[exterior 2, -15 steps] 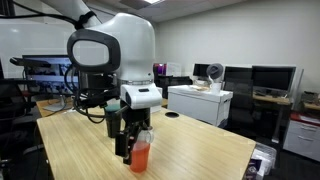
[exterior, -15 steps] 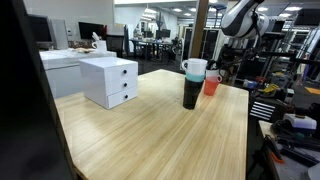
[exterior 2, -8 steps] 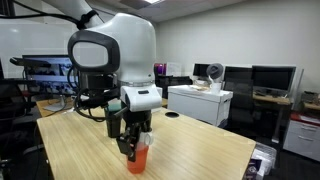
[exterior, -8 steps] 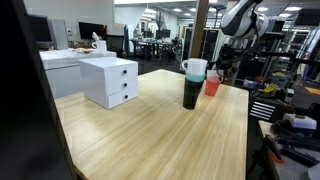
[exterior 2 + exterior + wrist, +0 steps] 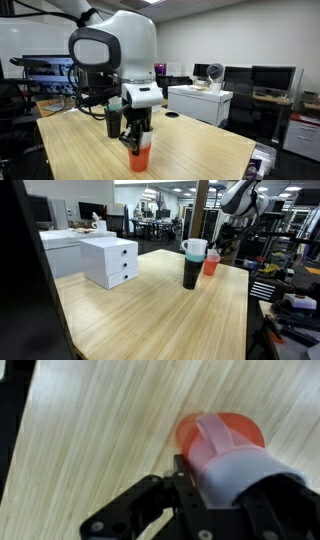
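Observation:
An orange cup point(image 5: 222, 428) with a white top point(image 5: 238, 472) stands on the wooden table point(image 5: 200, 150). My gripper point(image 5: 235, 488) comes down over it, and its black fingers point(image 5: 183, 482) close on one wall of the white top, one inside and one outside. In both exterior views the gripper point(image 5: 137, 138) point(image 5: 214, 252) grips the upper part of the cup point(image 5: 138, 158) point(image 5: 211, 266), whose base rests on the table. A tall black tumbler point(image 5: 191, 270) with a white and teal top stands right beside the cup; the arm partly hides this tumbler point(image 5: 113, 122).
A white three-drawer box point(image 5: 110, 261) sits on the same table, well away from the cup. A small dark disc point(image 5: 172, 115) lies near the far edge. Desks, monitors and a white cabinet point(image 5: 198, 102) surround the table.
The jaws have drawn in from wide open until they close on one wall of the cup. The gripper has shifted slightly over the cup. The cup stays in place on the table.

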`<act>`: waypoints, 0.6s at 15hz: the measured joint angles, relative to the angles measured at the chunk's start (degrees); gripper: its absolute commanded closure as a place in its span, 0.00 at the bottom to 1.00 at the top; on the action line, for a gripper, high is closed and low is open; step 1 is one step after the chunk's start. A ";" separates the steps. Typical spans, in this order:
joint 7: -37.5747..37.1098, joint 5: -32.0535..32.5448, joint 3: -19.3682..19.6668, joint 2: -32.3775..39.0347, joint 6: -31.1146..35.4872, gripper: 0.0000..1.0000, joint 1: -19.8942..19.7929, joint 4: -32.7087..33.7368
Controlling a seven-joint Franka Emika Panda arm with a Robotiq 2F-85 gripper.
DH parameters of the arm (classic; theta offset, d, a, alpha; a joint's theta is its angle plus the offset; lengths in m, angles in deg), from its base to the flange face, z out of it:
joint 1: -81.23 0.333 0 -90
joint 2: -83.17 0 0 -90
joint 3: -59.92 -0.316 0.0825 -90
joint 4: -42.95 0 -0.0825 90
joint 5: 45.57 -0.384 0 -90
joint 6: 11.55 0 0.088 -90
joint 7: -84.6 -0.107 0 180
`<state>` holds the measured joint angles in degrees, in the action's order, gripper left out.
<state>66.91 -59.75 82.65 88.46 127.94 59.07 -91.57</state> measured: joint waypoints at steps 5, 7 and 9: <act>0.17 3.62 -1.16 -1.75 -4.48 0.95 1.60 1.59; 0.17 5.56 -1.43 -2.78 -7.13 0.94 2.21 2.77; 0.17 6.79 -1.71 -3.70 -9.50 0.94 2.29 4.03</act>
<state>67.08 -52.96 80.95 84.75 118.44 61.36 -87.54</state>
